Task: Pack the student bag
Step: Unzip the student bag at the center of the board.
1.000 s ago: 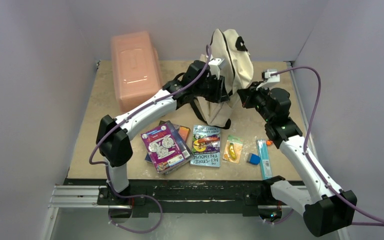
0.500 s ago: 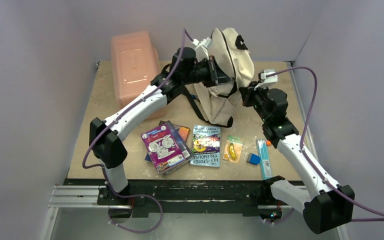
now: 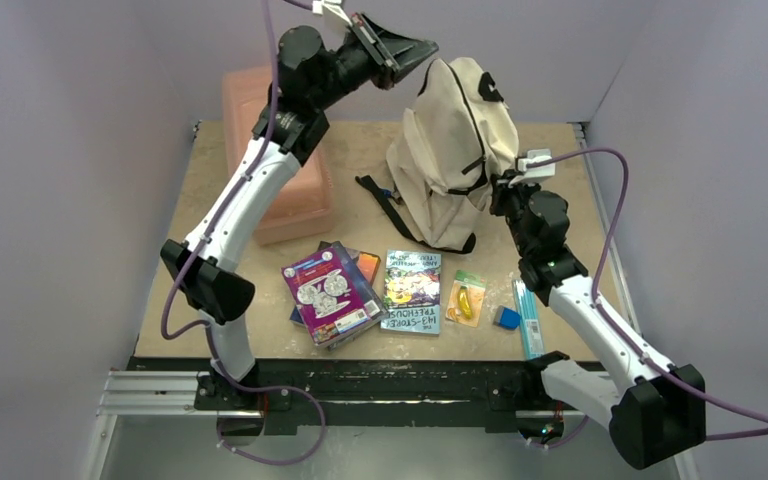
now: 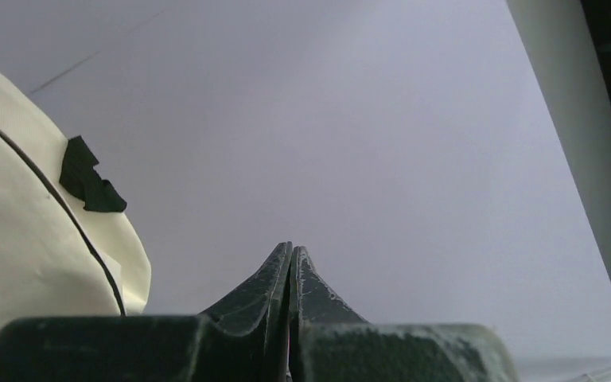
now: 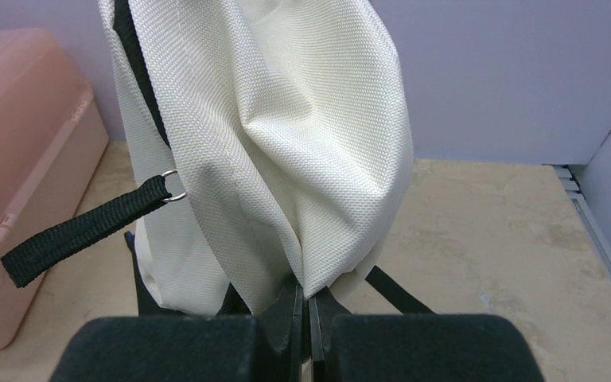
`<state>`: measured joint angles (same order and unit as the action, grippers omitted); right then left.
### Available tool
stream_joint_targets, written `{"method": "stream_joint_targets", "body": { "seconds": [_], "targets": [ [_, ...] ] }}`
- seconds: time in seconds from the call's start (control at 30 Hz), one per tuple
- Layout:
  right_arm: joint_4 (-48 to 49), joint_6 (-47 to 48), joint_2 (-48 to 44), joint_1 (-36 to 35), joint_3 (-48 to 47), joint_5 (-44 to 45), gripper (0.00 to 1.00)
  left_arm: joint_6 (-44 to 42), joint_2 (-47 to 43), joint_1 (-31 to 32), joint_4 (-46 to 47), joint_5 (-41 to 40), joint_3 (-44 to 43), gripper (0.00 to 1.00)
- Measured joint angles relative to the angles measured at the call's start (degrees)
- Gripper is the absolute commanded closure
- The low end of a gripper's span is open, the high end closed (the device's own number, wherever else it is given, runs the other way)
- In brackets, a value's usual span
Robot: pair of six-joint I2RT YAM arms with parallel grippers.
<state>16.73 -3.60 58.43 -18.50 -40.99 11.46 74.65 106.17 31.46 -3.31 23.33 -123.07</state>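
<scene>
Student bag (image 3: 455, 150) stands upright toward the back of the surface (image 3: 200, 230), its cream fabric bulging and a black zipper line running down its face. My right end effector (image 3: 503, 187) is closed on it: in the right wrist view a fold of the woven fabric is pinched between my fingertips (image 5: 306, 296), low on the bag's right side. A black strap (image 5: 79, 231) with a small metal ring hangs from the bag there, and another strap trails on the surface to the bag's left. My left end effector (image 3: 422, 45) is raised high near the back wall, just left of the bag's top and apart from it; its jaws are pressed together with nothing between them, as the left wrist view (image 4: 290, 253) shows against the bare wall. A pink box (image 3: 300, 205) sits at the back left, partly under my left arm. Near the front edge lie a purple book (image 3: 330, 290), a treehouse book (image 3: 412, 290), a small packet (image 3: 466, 298), a blue eraser (image 3: 506, 317) and a pack of blue pens (image 3: 528, 318), all but the treehouse book well apart from the bag.
</scene>
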Motion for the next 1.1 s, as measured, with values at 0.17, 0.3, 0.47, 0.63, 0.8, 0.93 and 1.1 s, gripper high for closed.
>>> {"method": "stream_joint_targets", "body": {
  "seconds": [0.17, 0.3, 0.47, 0.63, 0.8, 0.93, 1.1],
  "targets": [
    [-3.54, -0.44, 1.07, -0.59, -2.93, -1.01, 1.00, -7.78, -0.20, -0.52, -1.97, 0.83, -0.33, 0.50],
    [-6.97, -0.83, 2.25, -0.72, -5.92, -2.62, 1.00, -22.23, -6.23, 3.37, -7.19, -3.30, 11.76, 0.23],
    [-8.15, -1.20, 2.16, -0.72, -6.14, -3.74, 1.00, -35.76, -9.11, 9.16, -14.93, -10.91, 16.83, 0.09],
    [-8.59, -1.31, 2.10, -0.72, -6.34, -4.04, 1.00, -39.89, -7.63, 10.56, -18.45, -12.02, 15.52, 0.24],
    [-8.98, -1.31, 1.79, -0.72, -6.34, -5.05, 1.00, -40.00, -2.71, 10.64, -18.78, -11.30, 13.46, 0.35],
    [-8.98, -1.31, 1.77, -0.72, -6.34, -5.35, 1.00, -39.78, 0.44, 11.41, -18.82, -9.73, 13.42, 0.39],
    [-9.07, -1.31, 1.64, -0.72, -6.34, -5.66, 1.00, -39.78, 2.03, 12.70, -18.95, -8.04, 13.25, 0.60]
  ]
}}
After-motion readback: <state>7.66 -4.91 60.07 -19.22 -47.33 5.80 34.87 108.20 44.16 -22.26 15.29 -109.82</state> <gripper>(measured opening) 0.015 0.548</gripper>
